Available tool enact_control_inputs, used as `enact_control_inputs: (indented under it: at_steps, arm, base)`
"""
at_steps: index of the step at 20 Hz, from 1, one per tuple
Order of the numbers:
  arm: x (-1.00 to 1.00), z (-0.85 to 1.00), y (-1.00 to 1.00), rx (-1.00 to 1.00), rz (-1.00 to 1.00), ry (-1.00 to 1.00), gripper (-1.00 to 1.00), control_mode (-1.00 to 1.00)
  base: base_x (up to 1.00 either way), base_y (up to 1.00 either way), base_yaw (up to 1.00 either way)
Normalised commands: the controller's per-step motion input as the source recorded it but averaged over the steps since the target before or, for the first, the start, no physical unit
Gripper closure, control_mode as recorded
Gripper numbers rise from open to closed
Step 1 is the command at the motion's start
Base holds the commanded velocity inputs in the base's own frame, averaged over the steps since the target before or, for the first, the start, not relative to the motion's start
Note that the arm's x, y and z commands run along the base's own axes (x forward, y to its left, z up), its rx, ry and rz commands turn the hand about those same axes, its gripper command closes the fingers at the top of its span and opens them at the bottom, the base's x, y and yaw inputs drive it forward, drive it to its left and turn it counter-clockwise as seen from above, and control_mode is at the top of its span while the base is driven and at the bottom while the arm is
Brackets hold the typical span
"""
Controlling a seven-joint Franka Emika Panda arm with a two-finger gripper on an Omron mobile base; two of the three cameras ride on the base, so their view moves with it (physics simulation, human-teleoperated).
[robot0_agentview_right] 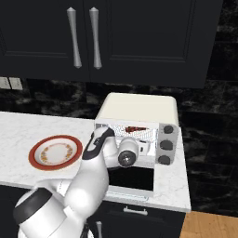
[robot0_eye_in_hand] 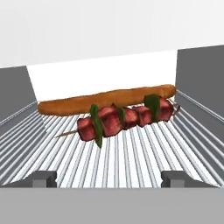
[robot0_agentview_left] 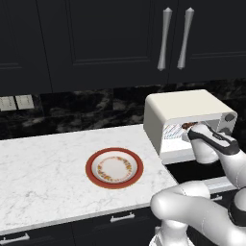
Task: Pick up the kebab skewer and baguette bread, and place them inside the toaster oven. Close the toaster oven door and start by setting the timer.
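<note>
The kebab skewer (robot0_eye_in_hand: 122,119), with dark red and green chunks, lies on the wire rack (robot0_eye_in_hand: 131,162) inside the cream-white toaster oven (robot0_agentview_left: 185,108). Just behind it, the orange-brown baguette bread (robot0_eye_in_hand: 105,99) lies along the oven's back wall. My gripper (robot0_eye_in_hand: 107,178) is open at the front of the rack, short of the skewer, its fingertips (robot0_eye_in_hand: 41,177) wide apart and nothing between them. The toaster oven door (robot0_agentview_right: 132,179) hangs folded down, dark glass facing up. From the right base view the skewer (robot0_agentview_right: 135,128) shows through the oven mouth, above my wrist.
A red-rimmed plate (robot0_agentview_left: 114,168) sits bare on the white marble counter (robot0_agentview_left: 43,163) left of the oven. Three grey knobs (robot0_agentview_right: 166,144) line the oven's right face. Dark cabinets with bar handles (robot0_agentview_left: 164,38) hang above. The counter ends right of the oven.
</note>
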Motion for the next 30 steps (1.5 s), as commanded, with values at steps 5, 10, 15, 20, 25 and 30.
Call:
enact_control_inputs:
  at_steps: [5, 10, 15, 20, 25, 30]
  arm:
    - [0.25, 0.0, 0.0, 0.0, 0.0, 0.0, -1.0, -1.0]
    - [-0.54, 0.0, -0.11, 0.0, 0.03, 0.0, -1.0, -1.0]
    - [-1.0, 0.08, -0.4, 0.0, 0.03, 0.0, -1.0, -1.0]
    - [-0.85, 0.05, -0.53, 0.0, 0.08, 0.04, -1.0, -1.0]
    - [-0.44, -0.07, -0.32, 0.0, 0.12, 0.03, -1.0, -1.0]
    - [-0.34, -0.35, -0.19, 0.0, 0.15, 0.03, -1.0, -1.0]
  base:
    - [0.0, 0.0, 0.0]
    - [0.0, 0.0, 0.0]
    - [0.0, 0.0, 0.0]
    - [0.0, 0.0, 0.0]
    - [0.0, 0.0, 0.0]
    - [0.0, 0.0, 0.0]
